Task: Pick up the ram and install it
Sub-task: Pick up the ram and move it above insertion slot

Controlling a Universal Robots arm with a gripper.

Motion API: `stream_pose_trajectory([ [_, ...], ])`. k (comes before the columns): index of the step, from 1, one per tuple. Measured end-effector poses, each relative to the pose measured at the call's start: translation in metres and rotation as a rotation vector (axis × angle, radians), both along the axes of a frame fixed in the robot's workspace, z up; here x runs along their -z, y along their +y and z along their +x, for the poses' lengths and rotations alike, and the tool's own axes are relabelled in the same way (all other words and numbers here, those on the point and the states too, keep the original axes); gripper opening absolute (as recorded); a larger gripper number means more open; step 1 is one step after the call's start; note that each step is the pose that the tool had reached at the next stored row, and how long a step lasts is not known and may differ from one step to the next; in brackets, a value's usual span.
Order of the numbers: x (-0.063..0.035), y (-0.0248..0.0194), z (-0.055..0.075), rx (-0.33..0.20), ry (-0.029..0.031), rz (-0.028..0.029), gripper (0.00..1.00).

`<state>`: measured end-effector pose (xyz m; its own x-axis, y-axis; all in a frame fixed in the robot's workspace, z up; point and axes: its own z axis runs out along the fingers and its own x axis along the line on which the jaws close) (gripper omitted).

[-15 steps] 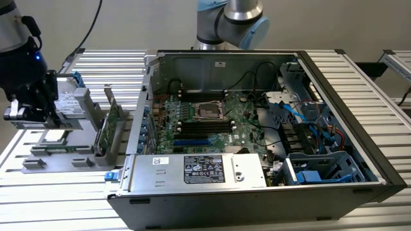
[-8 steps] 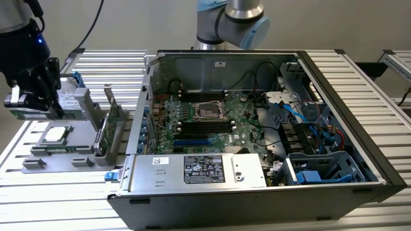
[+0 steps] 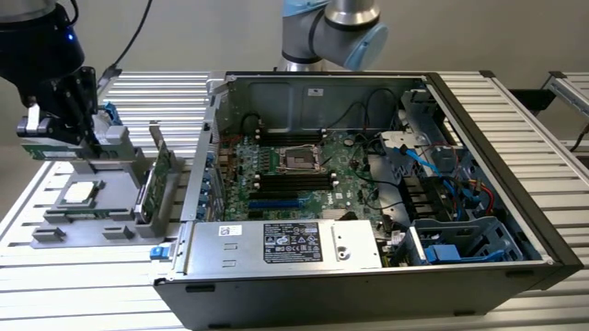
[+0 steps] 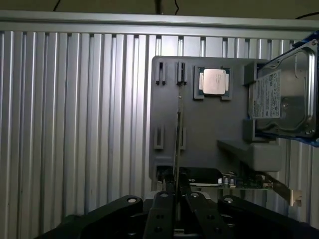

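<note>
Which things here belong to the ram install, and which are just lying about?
Job: ram, gripped in the fingers; motherboard inside the open computer case.
Lying about: processor chip, hard drive, green card with metal bracket, grey holder.

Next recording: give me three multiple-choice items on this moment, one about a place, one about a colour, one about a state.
1. Where does the silver processor chip lie?
A. on the power supply
B. on the grey holder
C. in the jaws

2. What colour is the board of the ram?
A. green
B. red
C. yellow

3. What state is the ram in?
A. seated in a motherboard slot
B. lying flat on the table
C. gripped in the jaws

Key:
1 B: the processor chip sits in a recess of the grey holder.
2 A: the ram shows green under the arm's end in the exterior view.
3 C: the jaws of the gripper are closed on the ram's thin edge, over the grey holder.
</note>
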<state>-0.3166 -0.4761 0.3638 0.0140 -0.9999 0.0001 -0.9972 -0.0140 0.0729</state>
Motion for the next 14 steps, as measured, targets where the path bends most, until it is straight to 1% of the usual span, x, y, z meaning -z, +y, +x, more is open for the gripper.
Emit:
stream_pose_trajectory([
  [14,-0.0118,0.0004,0.056,0.0,0.0055,0.0006,0.14],
])
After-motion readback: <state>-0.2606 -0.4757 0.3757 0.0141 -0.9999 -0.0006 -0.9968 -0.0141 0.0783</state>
